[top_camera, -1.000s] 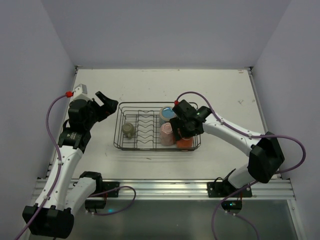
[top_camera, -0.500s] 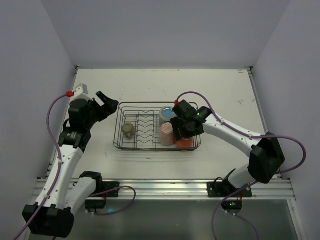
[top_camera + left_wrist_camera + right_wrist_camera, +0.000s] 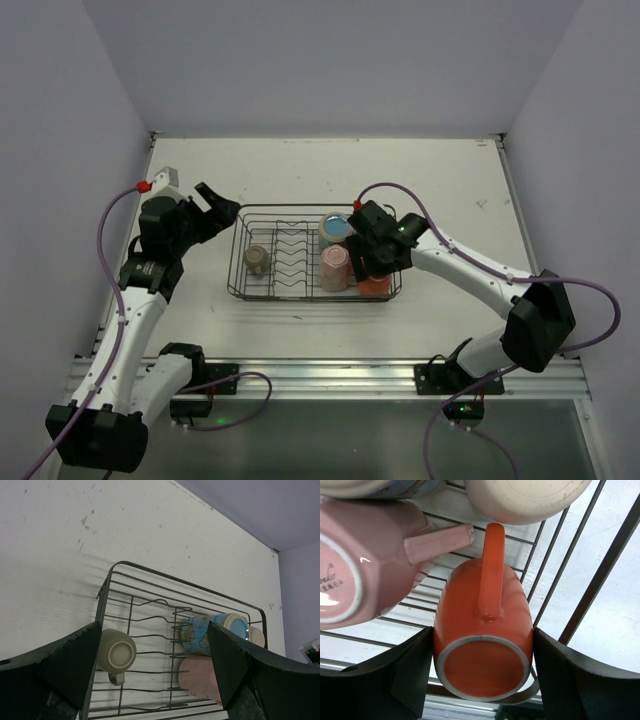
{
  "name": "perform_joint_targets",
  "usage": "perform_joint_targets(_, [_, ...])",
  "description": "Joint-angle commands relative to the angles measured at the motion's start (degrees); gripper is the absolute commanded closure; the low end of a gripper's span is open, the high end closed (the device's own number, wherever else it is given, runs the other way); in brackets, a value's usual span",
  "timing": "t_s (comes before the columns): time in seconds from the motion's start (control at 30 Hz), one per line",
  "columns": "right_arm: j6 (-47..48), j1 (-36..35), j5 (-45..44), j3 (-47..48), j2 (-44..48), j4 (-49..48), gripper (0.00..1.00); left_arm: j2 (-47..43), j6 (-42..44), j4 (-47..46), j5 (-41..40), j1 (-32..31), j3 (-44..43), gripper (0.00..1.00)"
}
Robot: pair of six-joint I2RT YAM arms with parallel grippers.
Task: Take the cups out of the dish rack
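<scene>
One black wire dish rack (image 3: pixel 290 255) stands on one white table (image 3: pixel 300 165). Five mugs lie in it: one orange mug (image 3: pixel 482 630), one pink mug (image 3: pixel 365 555), one light blue mug (image 3: pixel 207 630), one beige mug (image 3: pixel 525 495) and one olive-grey mug (image 3: pixel 117 652). Four of them are right of the rack's single row of dividers: two at the far end, the light blue and the beige, and two at the near end, the pink and the orange. One, the olive-grey, is alone on the left. There are two robot arms, the left arm (image 3: pixel 130 300) and the right arm (image 3: pixel 470 275), each with one two-fingered gripper: the left gripper (image 3: pixel 218 203) and the right gripper (image 3: pixel 481 675).
</scene>
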State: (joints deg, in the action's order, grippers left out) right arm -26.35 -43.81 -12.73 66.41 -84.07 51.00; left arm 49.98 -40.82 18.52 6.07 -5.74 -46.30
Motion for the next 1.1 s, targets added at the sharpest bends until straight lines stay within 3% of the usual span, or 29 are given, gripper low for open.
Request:
perform_joint_targets(0.0, [0.7,0.0,-2.6,4.0,3.2,1.4,1.00,0.1,2.2,-2.0,2.8,0.3,-2.0,0.10])
perform_joint_targets(0.8, [0.9,0.3,-3.5,13.7,6.2,7.6,1.00,1.5,4.1,-3.9,9.0,0.3,-1.9,0.09])
perform_joint_targets(0.9, [1.2,0.3,-3.3,14.4,7.8,8.1,1.00,2.5,4.0,-5.9,15.3,0.3,-1.5,0.09])
perform_joint_targets(1.07, [1.6,0.3,-1.9,16.6,9.7,8.6,1.00,4.6,0.8,-18.6,29.8,0.2,2.8,0.12])
